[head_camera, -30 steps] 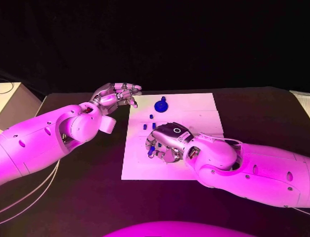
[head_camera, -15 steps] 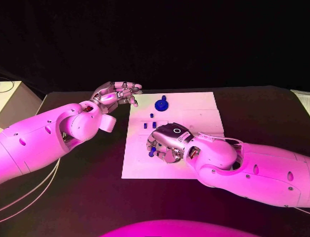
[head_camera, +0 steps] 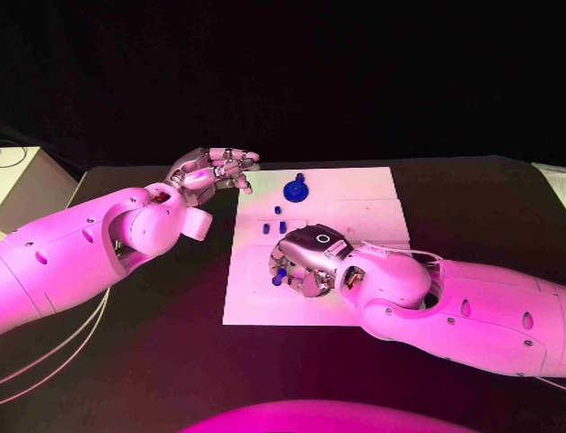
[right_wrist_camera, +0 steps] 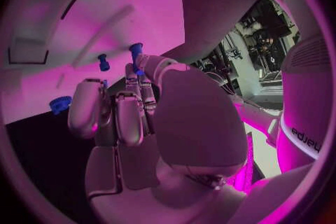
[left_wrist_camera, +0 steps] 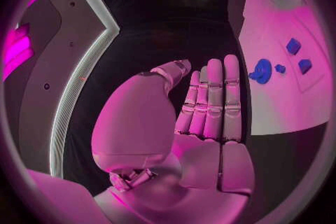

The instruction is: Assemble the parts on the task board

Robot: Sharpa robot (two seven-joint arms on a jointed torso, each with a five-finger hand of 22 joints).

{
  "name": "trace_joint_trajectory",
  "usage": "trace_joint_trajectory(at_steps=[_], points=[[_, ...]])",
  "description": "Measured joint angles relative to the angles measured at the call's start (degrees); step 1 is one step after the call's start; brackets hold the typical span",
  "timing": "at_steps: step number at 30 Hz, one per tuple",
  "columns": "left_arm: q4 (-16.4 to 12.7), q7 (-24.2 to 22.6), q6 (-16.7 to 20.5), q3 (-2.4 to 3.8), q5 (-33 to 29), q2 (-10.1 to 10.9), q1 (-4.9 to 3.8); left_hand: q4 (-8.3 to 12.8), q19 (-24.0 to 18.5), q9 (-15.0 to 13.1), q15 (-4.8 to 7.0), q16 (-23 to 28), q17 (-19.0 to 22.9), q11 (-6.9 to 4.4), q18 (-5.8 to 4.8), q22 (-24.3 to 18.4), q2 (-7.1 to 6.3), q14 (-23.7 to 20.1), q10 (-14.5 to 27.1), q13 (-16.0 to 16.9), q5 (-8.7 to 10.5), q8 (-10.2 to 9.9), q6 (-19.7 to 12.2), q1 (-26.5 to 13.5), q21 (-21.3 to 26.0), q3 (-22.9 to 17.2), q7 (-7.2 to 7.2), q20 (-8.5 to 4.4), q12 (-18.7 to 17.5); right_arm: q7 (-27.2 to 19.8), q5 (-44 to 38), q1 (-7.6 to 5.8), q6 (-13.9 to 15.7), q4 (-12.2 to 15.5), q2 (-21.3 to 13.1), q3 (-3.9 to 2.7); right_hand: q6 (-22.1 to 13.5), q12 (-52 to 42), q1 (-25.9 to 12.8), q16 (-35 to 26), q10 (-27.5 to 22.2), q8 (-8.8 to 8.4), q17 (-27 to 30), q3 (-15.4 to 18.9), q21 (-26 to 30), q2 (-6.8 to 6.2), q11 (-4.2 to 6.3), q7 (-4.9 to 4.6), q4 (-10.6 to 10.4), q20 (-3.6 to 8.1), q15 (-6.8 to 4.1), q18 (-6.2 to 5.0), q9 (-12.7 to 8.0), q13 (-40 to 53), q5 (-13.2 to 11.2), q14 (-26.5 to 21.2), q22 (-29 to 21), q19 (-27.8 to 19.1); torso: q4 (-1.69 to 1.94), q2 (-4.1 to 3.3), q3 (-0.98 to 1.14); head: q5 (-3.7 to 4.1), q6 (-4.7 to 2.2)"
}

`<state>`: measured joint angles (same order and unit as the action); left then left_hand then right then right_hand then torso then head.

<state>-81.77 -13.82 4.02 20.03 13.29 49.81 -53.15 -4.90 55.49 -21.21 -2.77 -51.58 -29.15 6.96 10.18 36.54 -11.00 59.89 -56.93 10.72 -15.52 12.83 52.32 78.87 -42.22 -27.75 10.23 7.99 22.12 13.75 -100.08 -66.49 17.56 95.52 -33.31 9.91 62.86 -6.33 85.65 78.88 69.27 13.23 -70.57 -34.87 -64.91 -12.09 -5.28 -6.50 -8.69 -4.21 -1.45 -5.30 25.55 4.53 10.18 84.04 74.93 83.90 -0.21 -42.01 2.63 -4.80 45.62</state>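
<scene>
Right hand (head_camera: 306, 260) bends over the task board (head_camera: 361, 203), fingers pinching a blue part (right_wrist_camera: 136, 51); left hand (head_camera: 212, 169) hovers beside it, fingers loosely curled, empty

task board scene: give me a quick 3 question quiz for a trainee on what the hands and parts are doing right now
1. True or false: the left hand holds a blue part.
2. Which hand is over the task board? A) left B) right C) both
3. Fill in: the round blue part lies near the board's ____ edge, as the head view shows it.

Key:
1. False. Its fingers are extended with nothing in them, beside the board.
2. B. The right hand is over the board's middle, fingers at a small blue part.
3. Far.
</scene>
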Motion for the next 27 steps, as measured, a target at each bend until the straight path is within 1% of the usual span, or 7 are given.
trace_joint_trajectory(at_steps=[4, 9, 12, 16, 22, 24, 27], points=[[0.0, 0.0, 0.0, 0.00, 0.0, 0.0, 0.00, 0.0, 0.0, 0.0, 0.00, 0.0, 0.0, 0.00, 0.00, 0.0, 0.00, 0.0, 0.0, 0.0, 0.00, 0.0, 0.0, 0.0, 0.0, 0.0, 0.00, 0.00, 0.0, 0.1, -0.3, 0.16, -0.1, -0.4, 0.5, 0.05, 0.0, 0.0, 0.0, 0.0, 0.0, 0.00, 0.0, -0.1, 0.2, 0.00, -0.01, -0.01, 0.1, 0.00, 0.00, 0.00, 0.0, 0.0, 0.0, 0.0, 0.0, 0.0, 0.00, 0.01, 0.01, -0.04, 0.01], [0.0, 0.0, 0.0, 0.00, 0.0, 0.0, 0.00, 0.0, 0.0, 0.0, 0.00, 0.0, 0.0, 0.00, 0.01, 0.0, 0.00, 0.0, 0.0, 0.0, 0.00, 0.0, 0.0, 0.0, 0.0, 0.0, 0.00, 0.00, 0.0, 0.1, -0.5, 0.31, 0.1, -0.7, 0.9, 0.05, -1.3, 1.0, -2.0, 0.0, 0.0, -0.06, 0.0, -0.5, 0.6, -0.10, 0.00, -0.85, 0.5, 0.00, 0.02, 0.01, 0.3, 1.2, 0.0, 0.0, 0.0, 0.0, 0.01, 0.01, 0.02, -0.14, 0.01], [0.0, 0.0, 0.0, 0.00, 0.0, 0.0, 0.00, 0.0, 0.0, 0.0, 0.00, 0.0, 0.0, 0.00, 0.00, 0.0, 0.00, 0.0, 0.0, 0.0, 0.00, 0.0, 0.0, 0.0, 0.0, 0.0, 0.00, 0.00, 0.0, 0.0, -0.5, 0.45, 0.2, -0.9, 1.1, 0.12, -2.6, 1.5, -3.7, 0.0, -0.2, -0.75, 0.1, -0.2, 1.0, -0.08, 0.21, -1.33, 0.6, 0.00, 0.43, 0.00, 0.4, 1.3, -0.1, 0.0, 0.0, 0.0, 0.01, 0.00, 0.02, -0.16, -0.02], [0.0, 0.0, 0.0, 0.00, 0.0, 0.1, 0.00, -0.2, 0.0, 0.1, 0.00, 0.0, 0.1, 0.00, 0.00, -0.1, 0.00, 0.0, 0.0, 0.0, 0.00, 0.0, 0.0, 0.0, 0.2, 0.2, 0.00, 0.00, 0.0, -0.3, -0.2, 0.53, 0.3, -1.0, 1.2, 0.18, -4.0, 1.8, -4.6, 0.0, -0.1, -1.72, 0.3, 0.1, 1.4, -0.98, 0.55, -1.54, 0.4, 0.00, 0.64, 0.00, 0.1, 1.1, -0.1, -0.2, 0.0, 0.0, 0.01, 0.00, -0.01, -0.18, -0.01], [-0.1, 0.0, 0.0, 0.00, 0.0, 0.1, 0.00, -0.2, 0.0, 0.1, 0.00, 0.0, 0.1, 0.00, 0.00, -0.1, 0.00, 0.0, 0.0, 0.0, 0.00, 0.0, 0.0, 0.0, 0.2, 0.2, 0.00, 0.00, 0.0, -0.6, 0.3, 0.56, 0.1, -1.2, 1.3, 0.21, -4.3, 2.0, -5.0, 0.0, -0.2, -1.95, 0.3, 0.2, 1.5, -1.39, 0.60, -1.60, 0.5, 0.00, 0.83, 0.01, -0.1, 1.0, -0.1, 0.0, 0.0, 0.0, -0.02, 0.02, -0.01, -0.22, 0.04], [-0.1, 0.0, 0.0, 0.00, 0.0, 0.1, 0.00, -0.2, 0.0, 0.1, 0.00, 0.0, 0.1, 0.00, 0.00, -0.1, 0.00, 0.0, 0.0, 0.0, 0.00, 0.0, 0.0, 0.0, 0.2, 0.2, 0.00, 0.00, 0.0, -0.6, 0.5, 0.57, -0.1, -1.4, 1.4, 0.22, -4.9, 2.3, -5.0, 0.0, -0.4, -2.46, 0.3, 0.3, 1.9, -1.69, 0.76, -1.83, 0.5, -0.22, 0.83, 0.01, -0.3, 0.9, -0.1, 0.0, 0.0, 0.2, -0.02, 0.02, -0.01, -0.22, 0.04], [-0.1, 0.0, 0.0, 0.00, 0.0, 0.1, 0.00, -0.2, 0.0, 0.1, 0.00, 0.0, 0.1, 0.00, 0.00, -0.1, 0.00, 0.0, 0.0, 0.0, 0.00, 0.0, 0.0, 0.0, 0.2, 0.2, 0.00, 0.00, 0.0, -0.5, 0.6, 0.66, -0.5, -1.6, 1.4, 0.36, -5.4, 2.6, -5.4, 0.0, -1.5, -2.91, 0.5, 0.3, 2.6, -2.09, 0.34, -1.96, 0.5, -0.43, 1.06, 0.01, -0.5, 0.7, -0.1, 0.0, 0.0, 0.0, -0.02, 0.02, -0.01, -0.22, 0.08]])
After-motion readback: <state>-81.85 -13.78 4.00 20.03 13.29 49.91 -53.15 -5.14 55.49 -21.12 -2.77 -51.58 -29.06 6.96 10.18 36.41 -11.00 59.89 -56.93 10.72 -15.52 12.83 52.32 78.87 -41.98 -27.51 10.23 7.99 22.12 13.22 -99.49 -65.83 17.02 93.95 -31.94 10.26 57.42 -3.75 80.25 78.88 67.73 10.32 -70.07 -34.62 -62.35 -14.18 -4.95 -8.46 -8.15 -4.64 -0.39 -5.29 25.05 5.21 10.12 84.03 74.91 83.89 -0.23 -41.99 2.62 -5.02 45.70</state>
